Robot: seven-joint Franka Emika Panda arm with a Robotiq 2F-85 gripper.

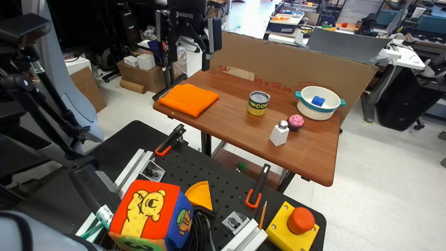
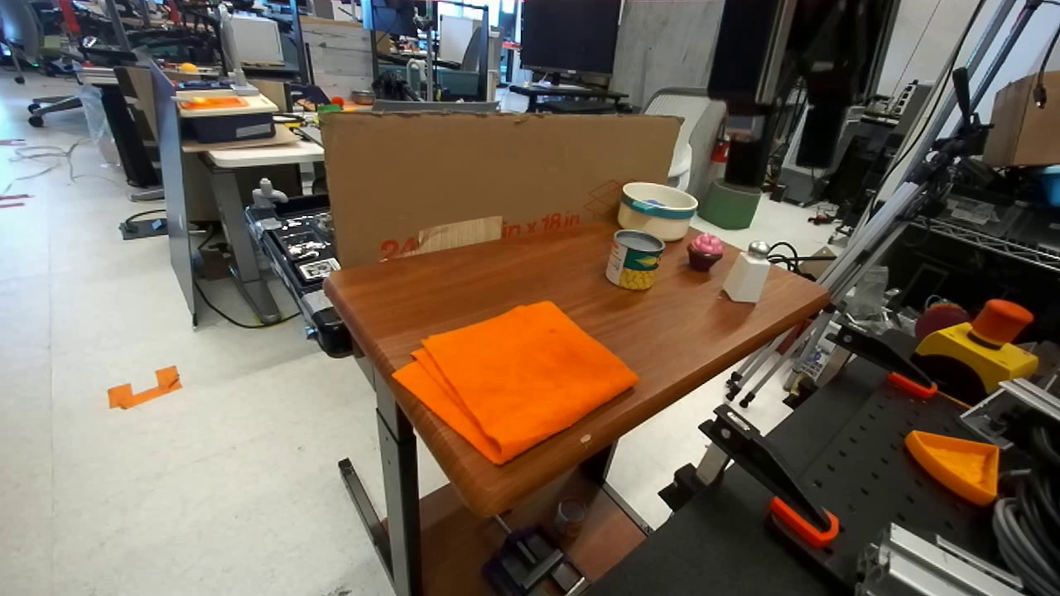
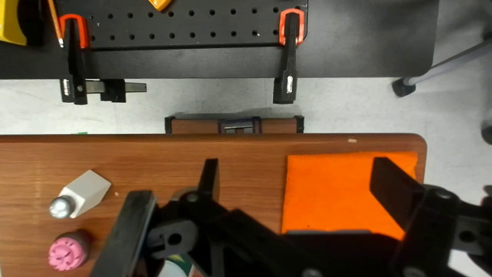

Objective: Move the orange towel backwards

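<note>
The orange towel (image 1: 188, 99) lies flat and folded on the brown table, near one end and its front edge. It shows in an exterior view (image 2: 526, 377) with its folded layers at one side. In the wrist view the towel (image 3: 330, 192) is partly covered by the gripper body and a finger. My gripper (image 1: 190, 61) is open and empty, raised above the table and apart from the towel. In the wrist view the fingers (image 3: 296, 167) are wide apart, one in front of the towel.
On the table (image 1: 230, 130) stand a corn can (image 1: 258, 103), a white shaker (image 1: 279, 133), a pink-topped cupcake (image 1: 295, 122) and a white-and-blue bowl (image 1: 315, 113) holding a blue piece. A cardboard sheet (image 1: 278, 64) stands along the back edge. A black bench with clamps (image 1: 256, 188) faces the front edge.
</note>
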